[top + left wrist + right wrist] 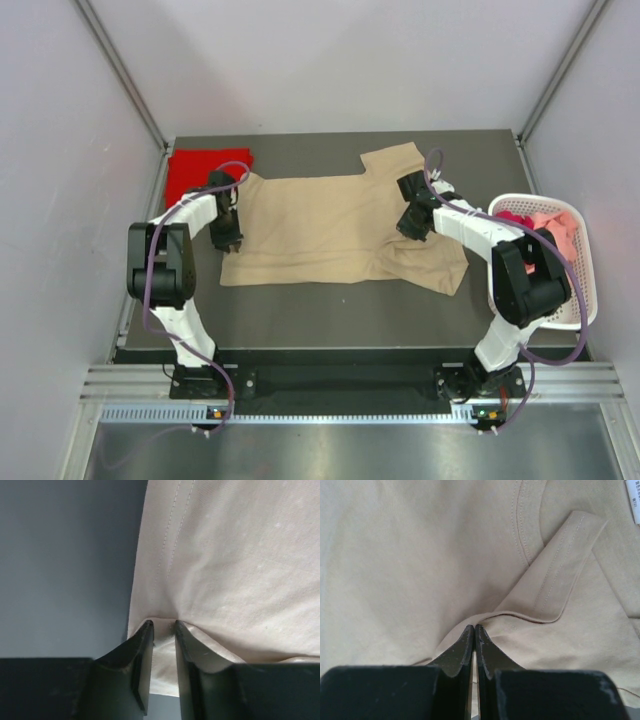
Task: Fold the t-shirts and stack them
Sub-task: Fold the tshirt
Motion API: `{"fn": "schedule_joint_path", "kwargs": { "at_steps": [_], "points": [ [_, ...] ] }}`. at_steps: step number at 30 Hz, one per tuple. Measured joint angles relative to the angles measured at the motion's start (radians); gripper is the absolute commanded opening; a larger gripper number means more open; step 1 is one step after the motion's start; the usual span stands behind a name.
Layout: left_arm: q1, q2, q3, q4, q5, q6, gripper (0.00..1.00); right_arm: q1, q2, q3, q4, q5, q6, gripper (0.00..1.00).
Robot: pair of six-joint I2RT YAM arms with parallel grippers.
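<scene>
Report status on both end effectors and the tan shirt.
Left end effector pinching tan t-shirt hem. Right end effector shut on its sleeve area. Nothing in the way.

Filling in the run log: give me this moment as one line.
stage: gripping to fold | left gripper: pinching hem of tan t-shirt | right gripper: shut on tan t-shirt | red t-shirt: folded, far-left corner

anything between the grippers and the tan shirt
Nothing visible. The left gripper has the hem of the tan shirt bunched between its fingers, and the right gripper is pinched shut on a fold near the sleeve.
</scene>
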State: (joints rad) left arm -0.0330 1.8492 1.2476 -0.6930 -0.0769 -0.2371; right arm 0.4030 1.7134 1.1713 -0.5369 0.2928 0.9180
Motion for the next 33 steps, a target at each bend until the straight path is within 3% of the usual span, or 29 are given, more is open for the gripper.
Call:
{"fn": "schedule_joint_path", "kwargs": {
  "at_steps": [4, 33],
  "points": [
    [-0.002, 0.01, 0.008, -0.006, -0.002, -0.001, 0.0, 0.0, 0.0, 0.0, 0.0, 0.0, 0.0, 0.0],
    [0.011, -0.04, 0.024, -0.006, -0.105, -0.158, 0.0, 0.0, 0.0, 0.089, -0.031, 0.176, -0.074, 0.0]
  ]
}}
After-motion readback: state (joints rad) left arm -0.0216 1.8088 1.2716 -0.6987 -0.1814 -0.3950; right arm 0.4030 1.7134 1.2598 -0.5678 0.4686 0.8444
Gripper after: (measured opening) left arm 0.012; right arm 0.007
